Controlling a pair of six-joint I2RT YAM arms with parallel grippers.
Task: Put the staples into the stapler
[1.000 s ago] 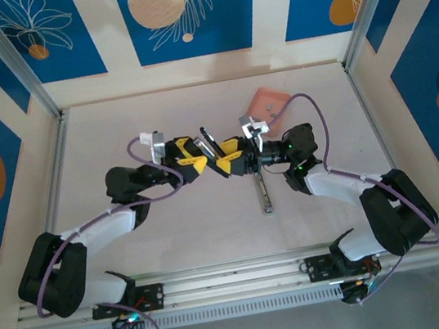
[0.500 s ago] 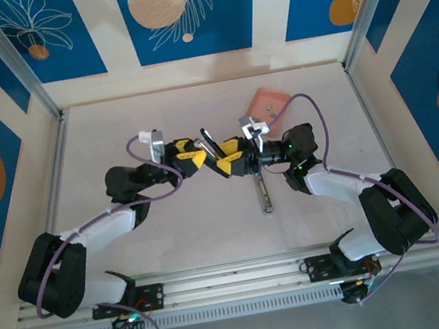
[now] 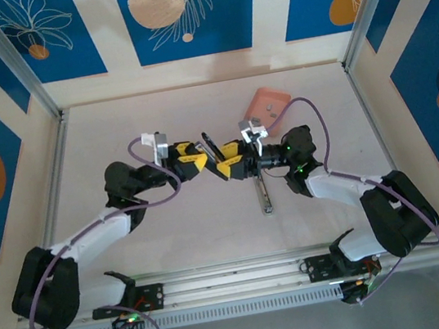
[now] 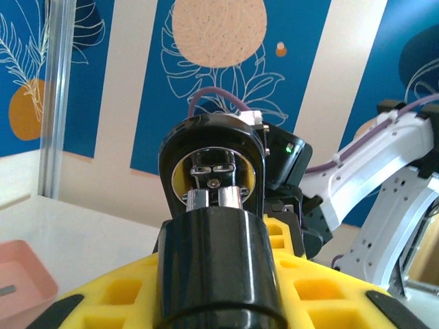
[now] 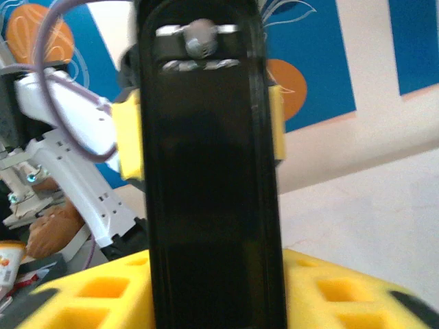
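Preparation looked to be the step in hand rather than loading proper: the black plastic stapler (image 3: 209,144) was held up off the pale table (image 3: 197,234) between the two arms, with a thin dark part of it angled away toward the far side in the top view. The left gripper (image 3: 200,159), its yellow fingers drawn in narrow, was clamped on one end of the stapler. Its wrist view looked along the black body to a round end with small metal fittings. The right gripper (image 3: 225,167) met the stapler from the other side. In its wrist view the yellow pads stood against both flanks of the long black body, but whether they pressed or merely flanked it could not be told. The staples (image 3: 271,109), tiny silvery-grey bits, lay in the shallow pink rectangular tray (image 3: 261,97) beyond the right wrist, apart from the stapler. A slim silvery metal bar (image 3: 263,193) lay on the table just beside the right gripper, on the side nearer the arm bases. By my judgement, the next move called for one gripper to steady the stapler with its channel exposed while the other let go, went to the tray and took a strip. The bits were small and thin, so a low, narrow pinch would be needed.
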